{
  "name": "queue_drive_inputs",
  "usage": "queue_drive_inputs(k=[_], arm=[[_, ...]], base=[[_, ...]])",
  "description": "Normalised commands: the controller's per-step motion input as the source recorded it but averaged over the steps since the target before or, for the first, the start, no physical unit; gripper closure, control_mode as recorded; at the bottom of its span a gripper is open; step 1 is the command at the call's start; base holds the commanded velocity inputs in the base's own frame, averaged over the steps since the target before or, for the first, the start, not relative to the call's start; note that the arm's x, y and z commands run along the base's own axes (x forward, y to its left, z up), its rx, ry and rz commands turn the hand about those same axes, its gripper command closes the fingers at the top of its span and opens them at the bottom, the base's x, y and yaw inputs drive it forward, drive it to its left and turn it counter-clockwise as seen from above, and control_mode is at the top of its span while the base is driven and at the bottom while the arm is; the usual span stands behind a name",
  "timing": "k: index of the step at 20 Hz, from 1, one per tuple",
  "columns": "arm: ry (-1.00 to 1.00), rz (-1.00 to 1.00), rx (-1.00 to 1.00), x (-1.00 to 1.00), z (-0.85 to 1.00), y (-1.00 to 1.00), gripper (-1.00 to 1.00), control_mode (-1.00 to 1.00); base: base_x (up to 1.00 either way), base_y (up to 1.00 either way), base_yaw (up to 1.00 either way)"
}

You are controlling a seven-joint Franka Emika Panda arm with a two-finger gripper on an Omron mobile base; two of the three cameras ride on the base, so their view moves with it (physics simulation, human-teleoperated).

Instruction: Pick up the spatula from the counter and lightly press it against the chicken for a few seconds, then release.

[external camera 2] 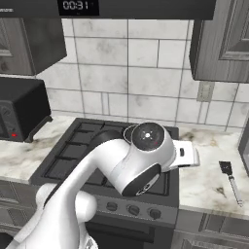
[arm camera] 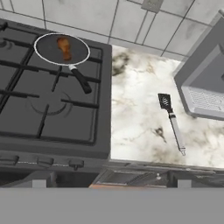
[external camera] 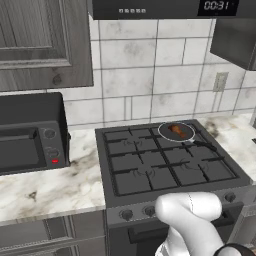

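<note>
Well, the gripper hung wide open and empty, spatula flat on the marble counter, chicken drumstick in the frying pan.

Arm: glossy white casing, with thick rounded tubular links and bulbous elbow shells.
Joint cap: round, shiny dark-grey disc set in a white collar, with a dark grey band on the shell below it.
Gripper: white boxy housing with one small dark slot on its side.
Lower joint ring: black.

Marble counter, spatula lying flat on it
</note>
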Motion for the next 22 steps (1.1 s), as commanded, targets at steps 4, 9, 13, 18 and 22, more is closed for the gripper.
queue_drive_inputs(k=[4, 9, 13, 18, 22], arm=[[0.00, 0.00, -0.07, 0.12, -0.07, -0.25, -1.00, -1.00], [0.04, -0.02, -0.09, 0.05, -0.08, -0.24, -1.00, -1.00], [0.08, -0.02, -0.06, 0.04, -0.12, -0.27, -1.00, -1.00], [0.12, 0.00, 0.00, 0.00, -0.15, -0.31, -1.00, -1.00], [0.11, 0.00, 0.00, 0.00, -0.18, -0.25, -1.00, -1.00]], base=[[0.00, 0.00, 0.00], [0.00, 0.00, 0.00], [0.00, 0.00, 0.00], [0.00, 0.00, 0.00], [0.00, 0.00, 0.00]])
